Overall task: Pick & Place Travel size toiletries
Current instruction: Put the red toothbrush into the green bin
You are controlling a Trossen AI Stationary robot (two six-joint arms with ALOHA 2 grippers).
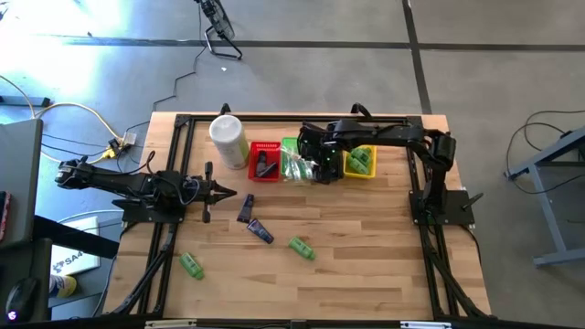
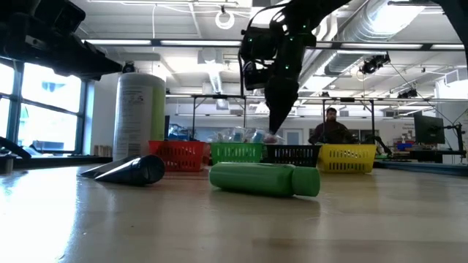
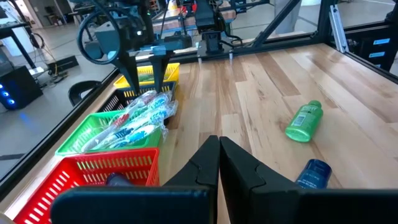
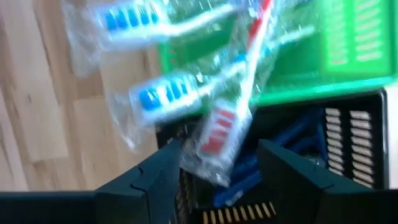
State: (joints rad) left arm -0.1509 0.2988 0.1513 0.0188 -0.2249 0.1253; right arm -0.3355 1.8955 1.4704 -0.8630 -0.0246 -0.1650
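The right end effector (image 1: 315, 171) hangs over the row of baskets at the far side of the worktop (image 1: 366, 247), its fingers spread apart, and a wrapped toothbrush (image 4: 219, 134) sits loose between them, red-marked, tilted, not pinched. It looks like a grasp about to happen! Below it lies the black basket (image 4: 348, 134) with blue pieces inside, and just beside that the green basket (image 3: 81, 134), heaped with more plastic-wrapped toothbrushes (image 3: 140, 118) spilling over its rim. Whether the stick ends up in black or green is hard to call from here.

The left end effector (image 1: 227, 193) waits with its fingers pressed together, empty, high over the worktop near the red basket (image 1: 265, 161).

Now the loose toiletries: a dark tube (image 1: 245, 208) lies just ahead of the left end effector, a second dark tube (image 1: 262, 232) and a green bottle (image 1: 301, 248) lie farther toward the near edge, and another green bottle (image 1: 191, 265) sits by the left frame. All lie flat, long axes slanted across the boards. The left arm is clearly nearer; the right would have to reach back across the baskets.
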